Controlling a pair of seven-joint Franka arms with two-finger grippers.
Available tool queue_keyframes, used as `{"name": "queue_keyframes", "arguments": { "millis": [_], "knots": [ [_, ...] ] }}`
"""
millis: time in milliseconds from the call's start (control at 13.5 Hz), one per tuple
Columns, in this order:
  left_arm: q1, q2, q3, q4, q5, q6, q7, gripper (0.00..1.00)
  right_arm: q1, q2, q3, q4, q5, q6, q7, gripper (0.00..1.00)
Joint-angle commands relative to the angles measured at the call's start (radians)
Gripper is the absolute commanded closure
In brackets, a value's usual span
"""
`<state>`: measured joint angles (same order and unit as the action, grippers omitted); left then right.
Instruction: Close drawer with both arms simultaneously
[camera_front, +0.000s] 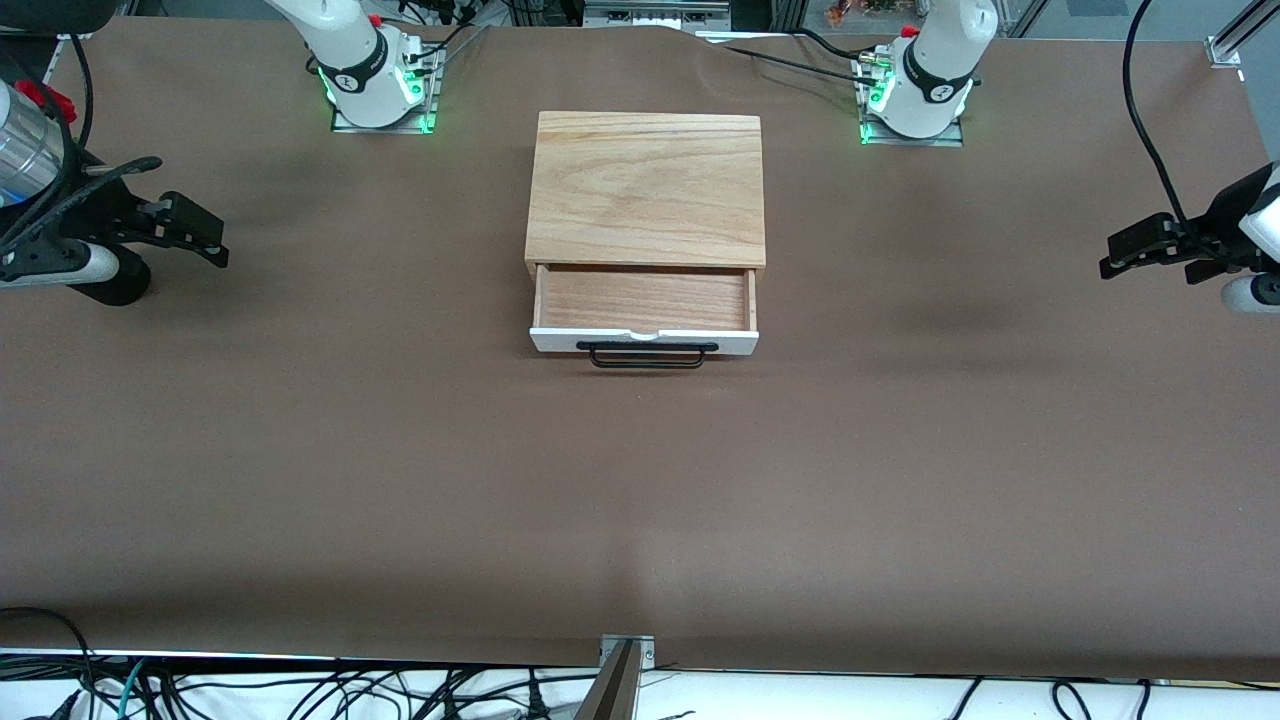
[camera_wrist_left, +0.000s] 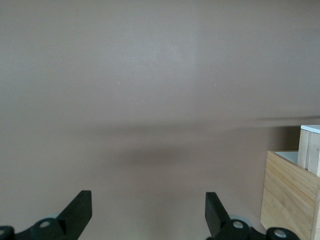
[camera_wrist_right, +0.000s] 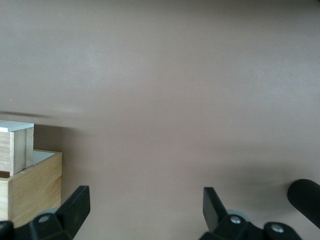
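Note:
A small light-wood box (camera_front: 646, 190) stands on the brown table between the two arm bases. Its drawer (camera_front: 643, 315) is pulled out toward the front camera, empty, with a white front panel and a thin black bar handle (camera_front: 648, 354). My left gripper (camera_front: 1130, 253) is open and empty, held above the table at the left arm's end, well apart from the box. My right gripper (camera_front: 205, 240) is open and empty above the table at the right arm's end. The box and drawer show at the edge of the left wrist view (camera_wrist_left: 292, 192) and of the right wrist view (camera_wrist_right: 27, 185).
The brown table (camera_front: 640, 500) spreads wide around the box. The arm bases (camera_front: 375, 90) (camera_front: 915, 100) stand at the back. Cables (camera_front: 300, 690) lie below the table's front edge.

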<state>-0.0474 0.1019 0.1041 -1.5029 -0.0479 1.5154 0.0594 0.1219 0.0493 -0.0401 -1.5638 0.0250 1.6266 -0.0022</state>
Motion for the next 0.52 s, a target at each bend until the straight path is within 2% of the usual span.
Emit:
{"name": "queue_keyframes", "arguments": {
  "millis": [0, 446],
  "knots": [
    [-0.005, -0.011, -0.001, -0.011, 0.020, 0.008, -0.013, 0.00, 0.002, 0.000, 0.002, 0.005, 0.010, -0.027, 0.008, 0.00],
    [-0.006, -0.010, -0.001, -0.011, 0.019, 0.008, -0.015, 0.00, 0.010, 0.004, 0.000, 0.019, 0.012, -0.027, 0.005, 0.00]
  ]
}}
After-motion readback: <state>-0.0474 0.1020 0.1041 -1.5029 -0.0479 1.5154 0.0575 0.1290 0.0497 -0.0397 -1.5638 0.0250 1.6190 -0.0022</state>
